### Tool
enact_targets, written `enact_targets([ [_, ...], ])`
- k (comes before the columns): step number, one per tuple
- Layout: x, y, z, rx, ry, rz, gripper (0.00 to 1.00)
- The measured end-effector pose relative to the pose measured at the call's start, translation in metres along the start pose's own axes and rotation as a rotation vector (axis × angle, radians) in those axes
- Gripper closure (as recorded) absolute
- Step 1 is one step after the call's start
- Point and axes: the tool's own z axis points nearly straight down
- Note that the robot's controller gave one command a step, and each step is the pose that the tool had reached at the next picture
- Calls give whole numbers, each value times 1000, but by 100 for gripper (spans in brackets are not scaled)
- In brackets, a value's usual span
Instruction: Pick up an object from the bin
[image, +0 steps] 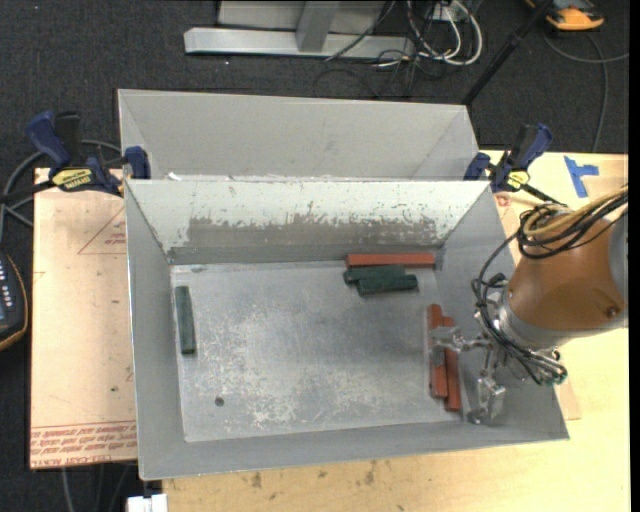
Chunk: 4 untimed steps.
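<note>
- Two slim red-brown bars lie lengthwise against the bin's right wall, just beside the gripper (480, 395).
- I cannot tell whether the gripper is open or closed.
- The grey bin (300, 390) has a scuffed floor.

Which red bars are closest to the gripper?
The two red bars at the right, running front to back beside the gripper; the other red bar lies crosswise at the back.

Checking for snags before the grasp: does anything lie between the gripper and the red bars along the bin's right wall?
Nothing visible does. The gripper is right beside the red bars. The back red bar, the dark green bars by it and the green bar at left lie well away.
</note>
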Motion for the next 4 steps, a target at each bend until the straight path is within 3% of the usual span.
enact_targets([
  [1,-14,10,14,-8,-6,-473,0],
  [2,-70,0,13,-6,-13,-976,0],
  [3,-69,-3,11,-1,-11,-973,100],
  [4,-63,8,-143,10,-7,-921,100],
])
